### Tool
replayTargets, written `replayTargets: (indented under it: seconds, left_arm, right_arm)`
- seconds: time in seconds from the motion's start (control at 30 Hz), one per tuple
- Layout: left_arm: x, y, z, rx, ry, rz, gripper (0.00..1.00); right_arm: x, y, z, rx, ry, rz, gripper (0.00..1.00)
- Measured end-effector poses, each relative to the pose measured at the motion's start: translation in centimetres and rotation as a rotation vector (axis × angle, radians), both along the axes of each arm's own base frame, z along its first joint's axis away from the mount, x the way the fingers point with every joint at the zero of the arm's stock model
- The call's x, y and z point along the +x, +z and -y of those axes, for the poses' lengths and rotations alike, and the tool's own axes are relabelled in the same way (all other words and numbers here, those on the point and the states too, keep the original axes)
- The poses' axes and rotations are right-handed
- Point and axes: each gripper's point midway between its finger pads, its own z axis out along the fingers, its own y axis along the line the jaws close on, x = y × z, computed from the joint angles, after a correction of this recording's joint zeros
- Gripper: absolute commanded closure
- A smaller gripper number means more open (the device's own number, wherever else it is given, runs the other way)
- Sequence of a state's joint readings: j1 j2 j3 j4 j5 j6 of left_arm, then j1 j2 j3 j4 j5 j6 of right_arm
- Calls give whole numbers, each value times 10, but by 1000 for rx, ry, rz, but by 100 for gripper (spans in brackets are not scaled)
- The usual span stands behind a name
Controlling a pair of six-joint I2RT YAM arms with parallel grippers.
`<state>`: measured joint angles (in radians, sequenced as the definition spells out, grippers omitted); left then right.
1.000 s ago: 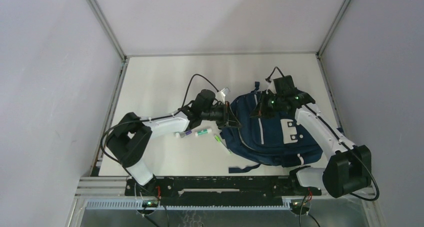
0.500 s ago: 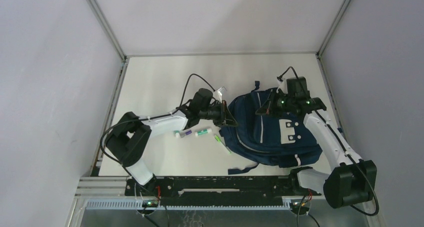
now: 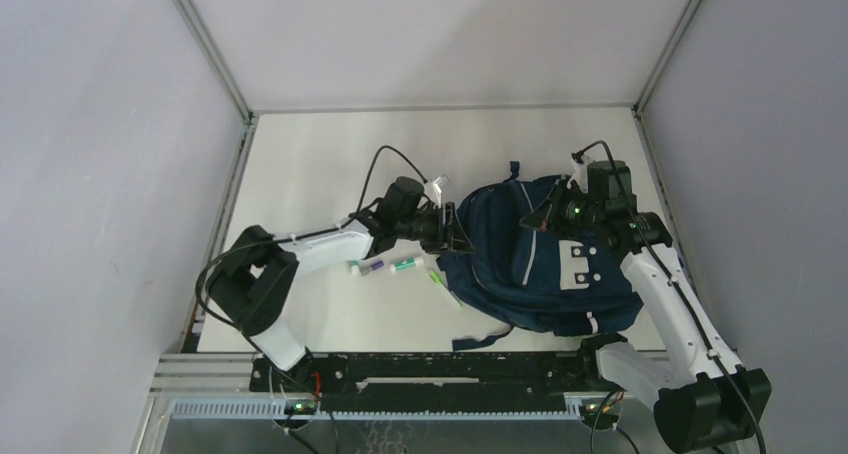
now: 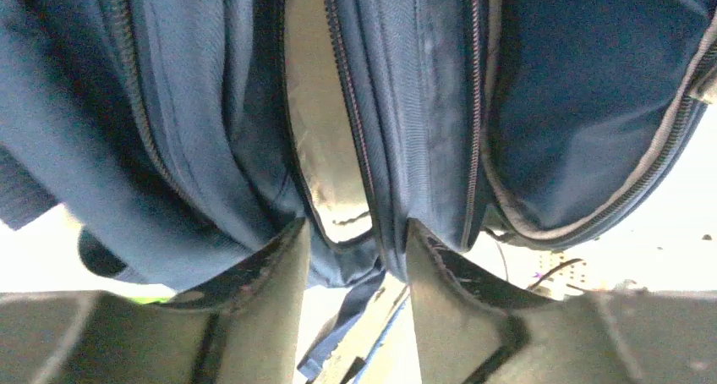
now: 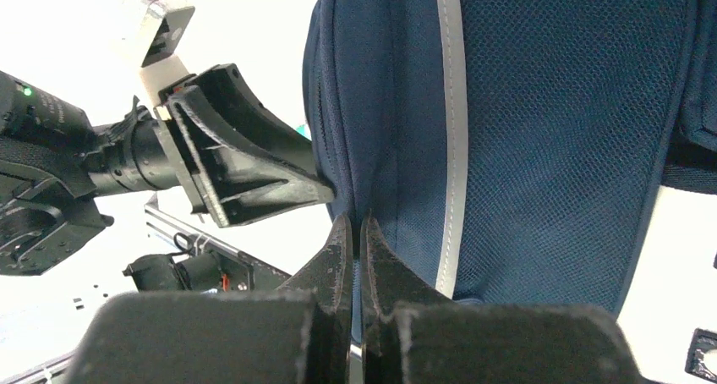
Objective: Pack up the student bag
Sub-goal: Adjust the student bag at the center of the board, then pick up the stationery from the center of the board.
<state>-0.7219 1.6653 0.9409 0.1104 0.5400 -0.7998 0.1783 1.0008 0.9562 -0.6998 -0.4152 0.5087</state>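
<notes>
- The student bag lies on the white counter, between the two tools; its left edge is at the tips of the left tool, and its upper part is under the right tool
- Left tool: spread; its two dark fingers stand apart, pointing into the bag's side; in the gap between them runs an unzipped opening with pale lining showing inside, zip teeth along both edges; navy folds crowd both sides of the fingers; whether a pad touches the cloth I cannot tell
- Right tool: pressed together; its fingers meet on a thin fold of the bag's navy cloth and pinch it, a sliver of blue showing between them; just to the side of those tips runs a white stripe with a mesh panel beyond it
- In the right wrist view the left tool's tips sit just beside the pinched fold, close to the right tool's tips but apart from them
- A white patch on the bag's front faces up, on the base side of the right tool
- On the base side of the left tool, beside its wrist, lie a white tube with a purple end and a white tube with green on it; a green pen lies nearer the tool's tips, at the bag's edge
</notes>
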Motion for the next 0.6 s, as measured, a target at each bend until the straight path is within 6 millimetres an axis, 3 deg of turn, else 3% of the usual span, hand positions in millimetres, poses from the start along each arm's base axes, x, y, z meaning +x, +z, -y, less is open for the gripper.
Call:
replayTargets:
  seconds: [0.03, 0.2, 0.33, 0.47, 0.53, 0.6]
  left_arm:
    - [0, 0, -3, 12, 0, 7, 36]
    - [2, 7, -34, 140, 40, 89, 35]
    - [12, 22, -75, 256, 139, 172, 36]
    - [35, 22, -129, 346, 326, 175, 33]
    - [43, 7, -168, 417, 456, 142, 21]
    - [44, -13, -205, 501, 567, 95, 19]
  right_arm:
    - [0, -1, -1, 1, 1, -5, 100]
    - [1, -2, -4, 4, 1, -12, 100]
    - [1, -3, -4, 3, 2, -13, 100]
    - [1, -4, -7, -1, 12, -17, 100]
    - [2, -6, -9, -4, 19, -20, 100]
    - [2, -8, -12, -5, 28, -26, 100]
